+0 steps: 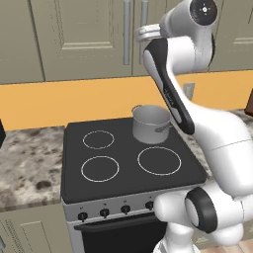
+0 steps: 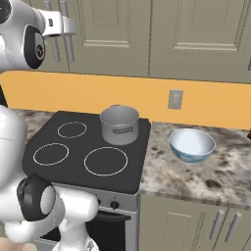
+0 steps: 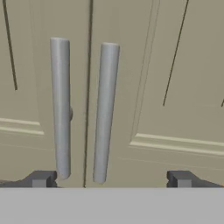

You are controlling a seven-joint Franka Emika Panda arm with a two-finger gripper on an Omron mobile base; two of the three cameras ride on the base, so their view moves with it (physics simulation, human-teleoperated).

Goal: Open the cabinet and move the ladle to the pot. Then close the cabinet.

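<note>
Hand view puts the gripper (image 3: 112, 179) nearest, its two dark tips spread wide apart and holding nothing, facing the cabinet (image 3: 175, 87). Both doors are shut, and the two silver bar handles (image 3: 105, 109) stand side by side along the centre seam, the right handle lying between the tips. Left base view shows the black stove (image 1: 128, 163) below the raised arm, with the pot (image 1: 151, 123) on its back right burner. Right base view adds the pale-blue bowl (image 2: 192, 144) on the speckled counter (image 2: 206, 176), well apart from the pot (image 2: 119, 125), with bare counter around it. The ladle cannot be seen; the closed doors hide the cabinet's inside.
</note>
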